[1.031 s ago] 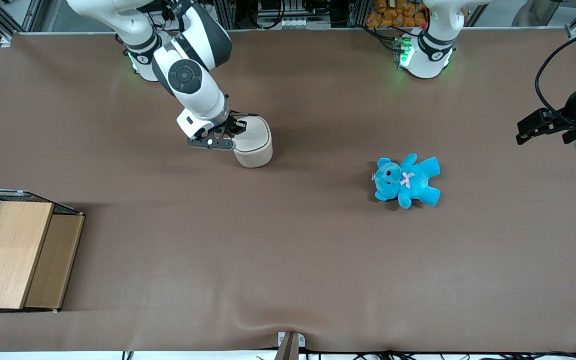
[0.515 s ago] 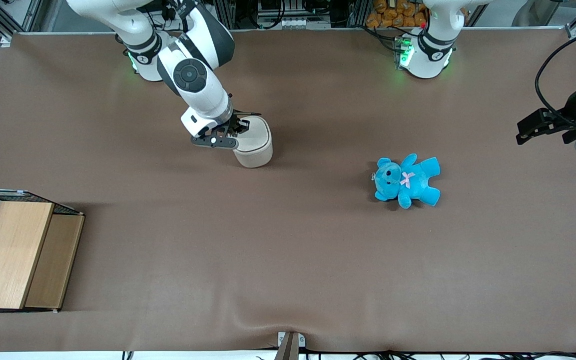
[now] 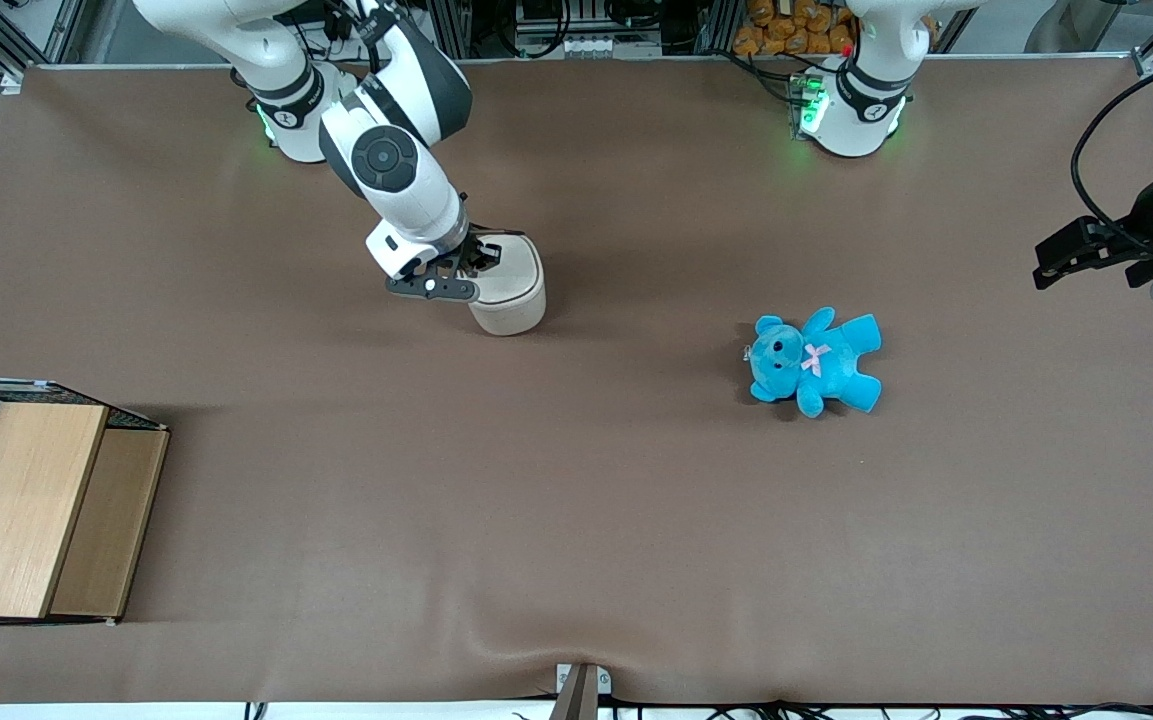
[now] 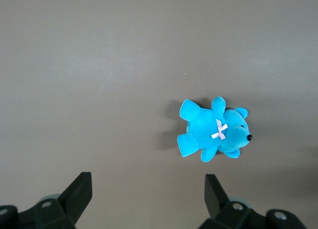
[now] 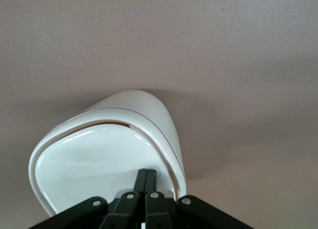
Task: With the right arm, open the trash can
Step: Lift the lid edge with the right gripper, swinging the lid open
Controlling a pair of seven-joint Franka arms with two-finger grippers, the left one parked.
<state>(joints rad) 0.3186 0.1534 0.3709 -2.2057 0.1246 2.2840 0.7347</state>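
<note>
We find the trash can (image 3: 508, 290) on the tabletop (image 3: 576, 500) toward the working arm's end, at about ten o'clock from the table's centre in the front view; the right arm (image 3: 391, 170) reaches down onto its lid (image 5: 94, 169).

In the right wrist view the end effector (image 5: 146, 182) has its two fingers pressed together with nothing between them, their tips resting on the lid near one edge; a thin tan gap shows along the lid's opposite edge, so we judge it just beginning to tip.

The bin looks to us like light, stiff, glossy plastic; smooth enough to slip and light enough to skid or topple. We would work at the lid's rim away from the hinge, gently.

A blue teddy bear (image 3: 814, 360) lies well apart at about four o'clock from the bin; a wooden box (image 3: 36, 510) sits far off at about eight o'clock; neither obstructs.
</note>
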